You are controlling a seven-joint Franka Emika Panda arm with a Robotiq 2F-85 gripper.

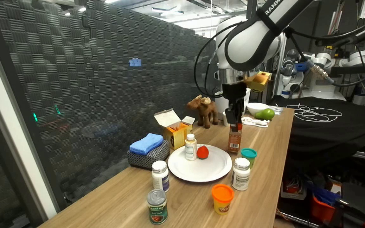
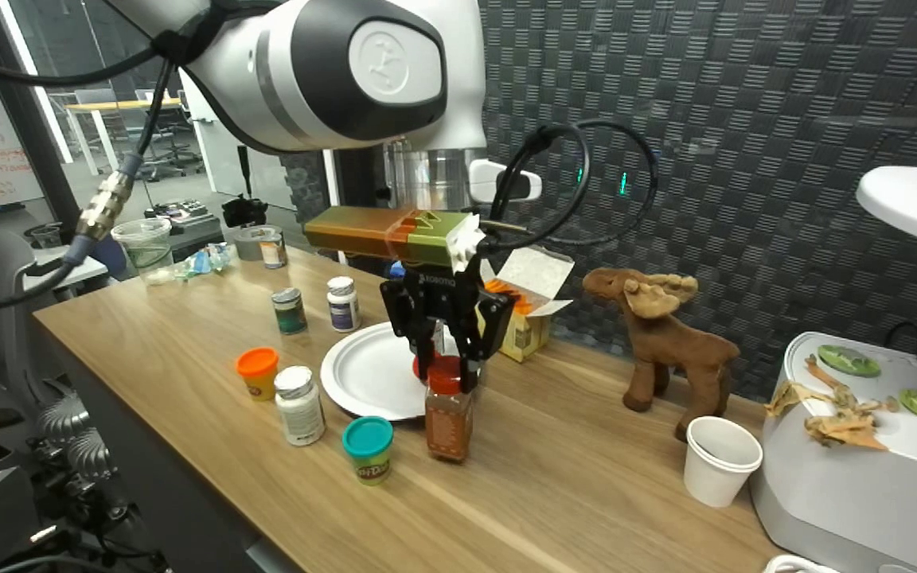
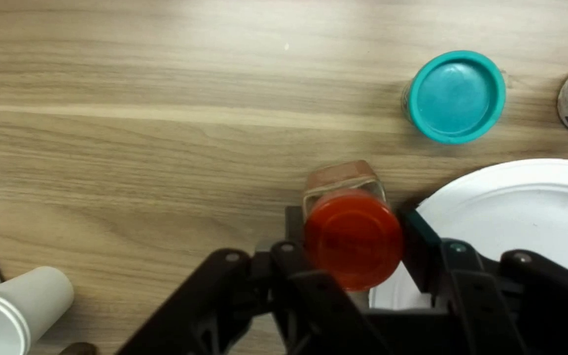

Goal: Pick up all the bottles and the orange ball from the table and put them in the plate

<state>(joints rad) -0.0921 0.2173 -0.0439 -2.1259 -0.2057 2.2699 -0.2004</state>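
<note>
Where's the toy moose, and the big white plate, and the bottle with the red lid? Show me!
Toy moose (image 2: 680,350): in an exterior view, on its brown body.
White plate (image 1: 198,168): in an exterior view, on its flat surface.
Red-lidded bottle (image 3: 353,239): wrist view, on its lid.

There are three white-capped bottles (image 1: 191,148) (image 1: 161,177) (image 1: 241,174), one red-capped bottle (image 1: 234,141), two Play-Doh tubs (image 1: 222,197) (image 1: 249,154) and one green-labelled can (image 1: 157,207). Next come one white plate (image 1: 201,172), one red-orange roundish object (image 1: 202,152), one open-lidded carton (image 1: 176,138), one blue cloth (image 1: 146,144), one plush moose (image 1: 206,111) and one white bowl (image 1: 254,109).

Bottle (image 2: 449,420), red cap (image 2: 445,374) between 2 jaws.
</note>
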